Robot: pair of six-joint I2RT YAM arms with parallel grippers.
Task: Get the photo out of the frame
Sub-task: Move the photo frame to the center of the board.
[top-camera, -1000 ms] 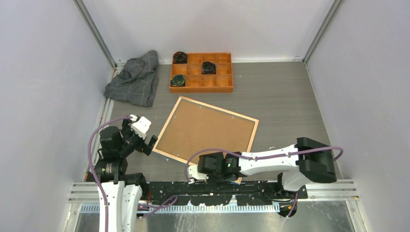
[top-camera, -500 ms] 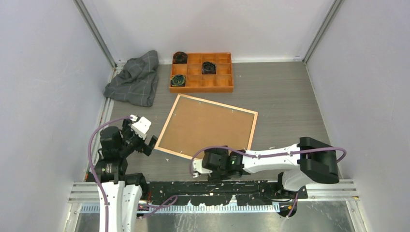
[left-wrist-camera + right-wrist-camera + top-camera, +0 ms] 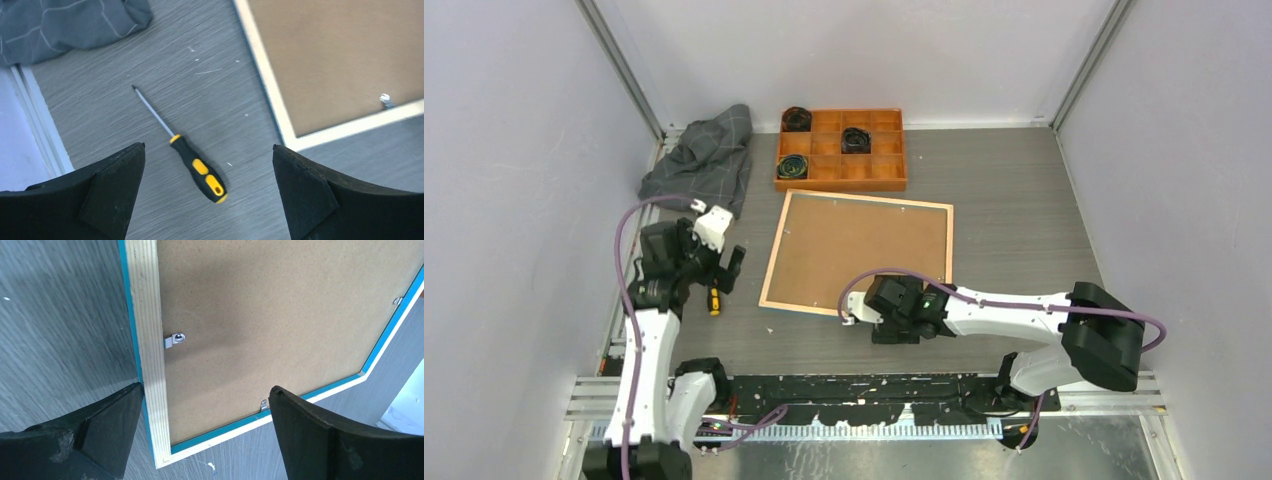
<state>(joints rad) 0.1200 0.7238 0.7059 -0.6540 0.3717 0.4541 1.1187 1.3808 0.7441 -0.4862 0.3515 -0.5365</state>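
a: where do we stand with the frame [image 3: 774, 250]?

b: it lies face down in the middle of the overhead view, wood rim up, its edges nearly square with the picture. the brown backing board [image 3: 864, 250] fills it, so the photo is hidden underneath and we can't see any of it.

a: and our grippers?

b: both are spread wide and hold nothing. the right gripper [image 3: 852, 314] pushes against the frame's lower rim, pointing toward the left of the picture. the left gripper [image 3: 727, 266] hangs beside the frame's left rim, apart from it, above a yellow-and-black screwdriver [image 3: 197, 167] lying on the table [image 3: 1024, 200].

a: so which arm is nearer?

b: the right, we'd say. in its wrist view the wood rim runs top to bottom, just inside the finger [image 3: 100, 430] at the lower left. a small metal clip [image 3: 175, 339] sits against that rim, ahead of the jaws. a second clip [image 3: 262, 404] shows on the lower rim, close to the other finger.

a: then the move turns on that first clip?

b: we don't think so. the board looks pinned by those clips, and the nearest lies ahead and a little left of the open jaws. we'd keep pushing the rim toward the back of the table until the frame is square. the risk we see is shoving the frame sideways instead of turning it square.
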